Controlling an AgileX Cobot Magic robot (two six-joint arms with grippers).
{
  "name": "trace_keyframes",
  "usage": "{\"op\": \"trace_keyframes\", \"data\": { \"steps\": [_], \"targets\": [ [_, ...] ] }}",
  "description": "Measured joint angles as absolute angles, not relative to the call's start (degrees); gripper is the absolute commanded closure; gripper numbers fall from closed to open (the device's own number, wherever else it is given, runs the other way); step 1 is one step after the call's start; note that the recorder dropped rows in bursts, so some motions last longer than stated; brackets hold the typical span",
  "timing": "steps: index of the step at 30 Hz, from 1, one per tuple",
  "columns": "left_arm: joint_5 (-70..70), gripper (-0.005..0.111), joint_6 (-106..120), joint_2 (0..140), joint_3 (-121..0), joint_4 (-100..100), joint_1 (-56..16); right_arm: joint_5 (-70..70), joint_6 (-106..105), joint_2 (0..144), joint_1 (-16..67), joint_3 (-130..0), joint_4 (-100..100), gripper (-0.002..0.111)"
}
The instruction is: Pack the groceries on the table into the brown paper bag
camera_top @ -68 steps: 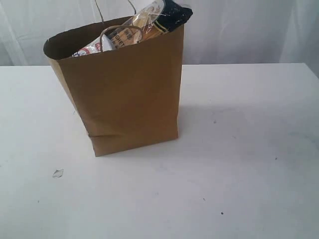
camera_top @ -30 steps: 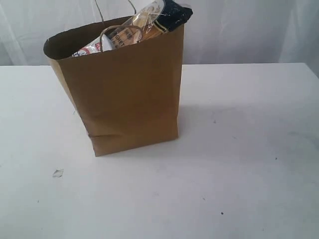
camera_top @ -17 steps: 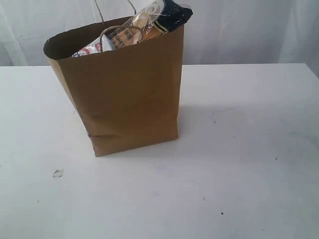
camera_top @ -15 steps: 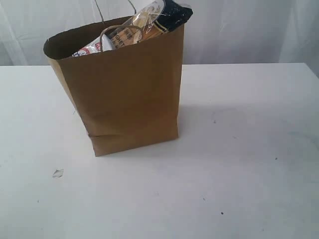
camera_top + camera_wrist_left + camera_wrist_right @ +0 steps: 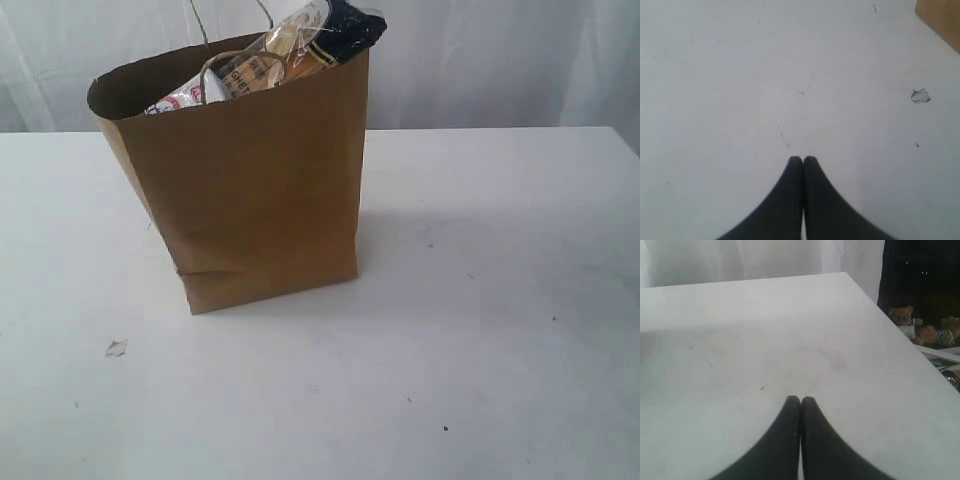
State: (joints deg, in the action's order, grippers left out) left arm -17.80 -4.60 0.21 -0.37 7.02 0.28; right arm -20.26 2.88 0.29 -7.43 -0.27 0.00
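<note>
The brown paper bag (image 5: 250,180) stands upright on the white table (image 5: 480,350), left of centre. Groceries poke out of its top: a spaghetti packet with a dark blue end (image 5: 325,35) and a white packet with red print (image 5: 185,98). Other groceries are hidden inside. One corner of the bag (image 5: 942,17) shows in the left wrist view. My left gripper (image 5: 802,159) is shut and empty above bare table. Also shut and empty, my right gripper (image 5: 800,399) hovers over bare table (image 5: 765,340). Neither gripper appears in the exterior view.
A small scrap (image 5: 116,348) lies on the table in front of the bag's left side; that scrap (image 5: 920,95) also shows in the left wrist view. The table's edge (image 5: 900,340) runs close beside my right gripper, with stuffed toys (image 5: 907,322) beyond it.
</note>
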Motion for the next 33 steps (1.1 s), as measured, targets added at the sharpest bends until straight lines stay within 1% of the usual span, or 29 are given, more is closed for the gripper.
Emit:
{"op": "trace_keyframes", "data": {
  "steps": [9,33],
  "targets": [
    [-17.70,0.107,-4.79,0.21,-0.37,5.62,-2.05,-20.37,2.88,0.29,-7.43,-0.27,0.00,0.108],
    [-18.26,0.107,-4.84,0.21,-0.37,5.62,-2.05,-20.46,2.88,0.29,-7.43,-0.27,0.00,0.108]
  ]
}}
